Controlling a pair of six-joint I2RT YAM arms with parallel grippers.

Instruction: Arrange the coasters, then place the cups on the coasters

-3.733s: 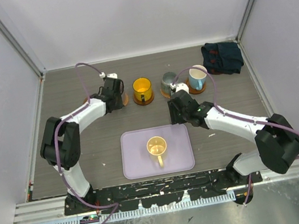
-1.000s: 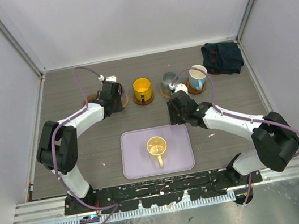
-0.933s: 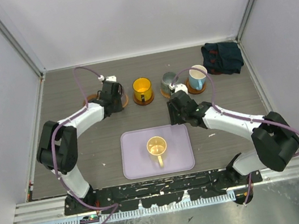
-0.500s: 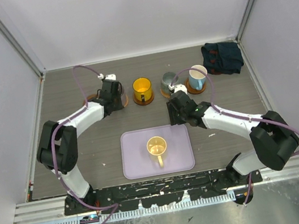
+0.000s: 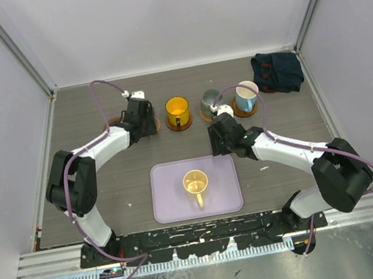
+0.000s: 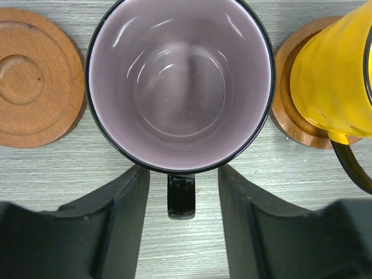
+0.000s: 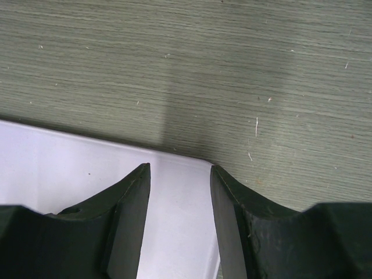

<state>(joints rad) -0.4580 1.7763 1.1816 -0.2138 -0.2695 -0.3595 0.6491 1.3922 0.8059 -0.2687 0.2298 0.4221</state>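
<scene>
At nine o'clock in the left wrist view lay a bare coaster [image 6: 35, 87], brown and ringed, just beside the purple cup [image 6: 180, 81] and apart from it. That cup stood upright at centre, glossy lilac inside with a dark rim, its handle [image 6: 181, 197] pointing to six o'clock. The left gripper [image 6: 183, 174] straddled the handle with its jaws parted and a gap showing on each side, so it gripped nothing. The cup hid whatever was under it there. From above, a brown edge showed beside the gripper, so it probably sat on a coaster. At three o'clock the yellow cup [image 6: 334, 75] stood on its coaster [image 6: 285, 110].

Further right along the far row, near one o'clock on the table, the grey cup [image 5: 210, 99] and the blue cup [image 5: 246, 95] each stood on a brown disc. The right gripper [image 7: 177, 174] hung over the tray's [image 5: 177, 209] far right corner, jaws apart and empty.

The coasters looked arranged in one row, and four cups appeared placed. The cream cup [image 5: 195, 180] remained on the tray near six o'clock, upright, handle toward the arms. It probably belonged on the bare coaster at the row's left end, the last step left.
</scene>
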